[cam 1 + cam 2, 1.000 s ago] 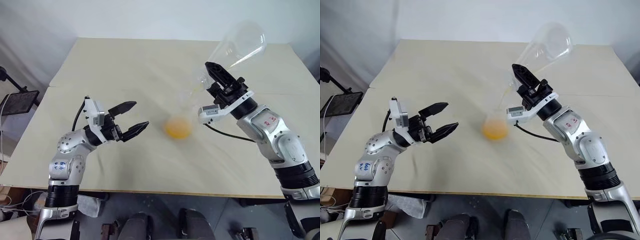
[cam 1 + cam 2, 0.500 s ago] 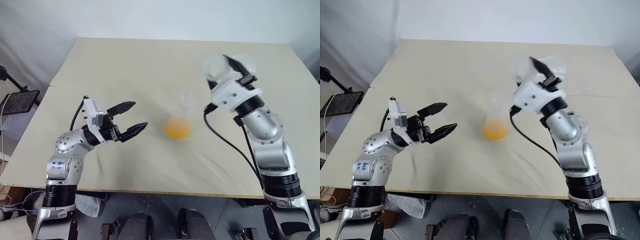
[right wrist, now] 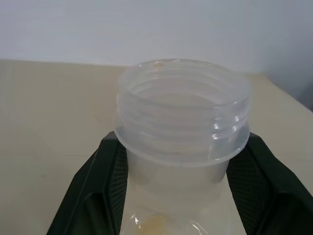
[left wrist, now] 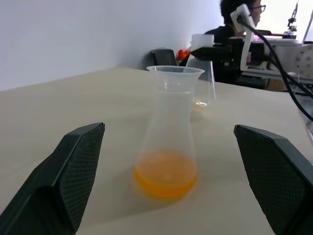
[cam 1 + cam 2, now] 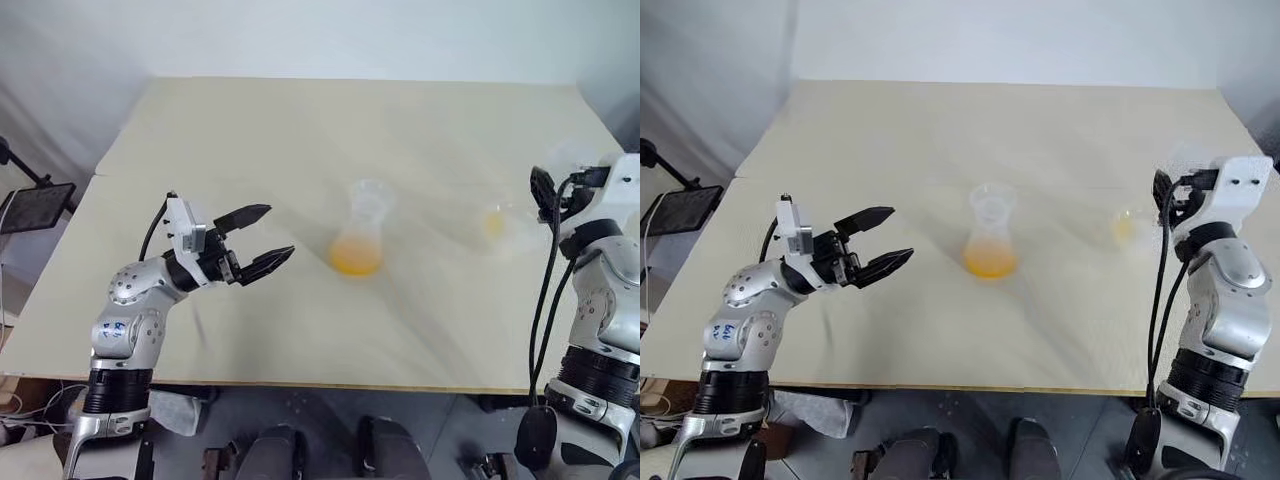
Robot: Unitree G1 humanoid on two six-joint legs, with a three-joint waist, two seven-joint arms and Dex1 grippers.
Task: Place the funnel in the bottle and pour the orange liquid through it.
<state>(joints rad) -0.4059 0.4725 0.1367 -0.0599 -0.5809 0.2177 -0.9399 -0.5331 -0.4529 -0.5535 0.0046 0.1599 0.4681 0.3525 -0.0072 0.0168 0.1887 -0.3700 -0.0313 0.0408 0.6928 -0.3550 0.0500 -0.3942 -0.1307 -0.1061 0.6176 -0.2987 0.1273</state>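
Mid-table, the bottle (image 5: pixel 358 238) with funnel (image 4: pixel 175 78) in its mouth and orange liquid (image 4: pixel 166 178) pooled inside, left gripper (image 5: pixel 262 241) spread wide just beside it, right gripper (image 3: pixel 178 188) clamped on the clear flask (image 3: pixel 182 128) neck.

Bottle (image 5: pixel 991 238): frosted, upright mid-surface (image 5: pixel 890 130). Funnel (image 4: pixel 175 77): translucent, seated in its mouth. Orange liquid (image 4: pixel 166 175): shallow pool in the bottle's wide base.

Lab: bare table (image 5: pixel 300 130), flask-shaped bottle (image 5: pixel 359 232)
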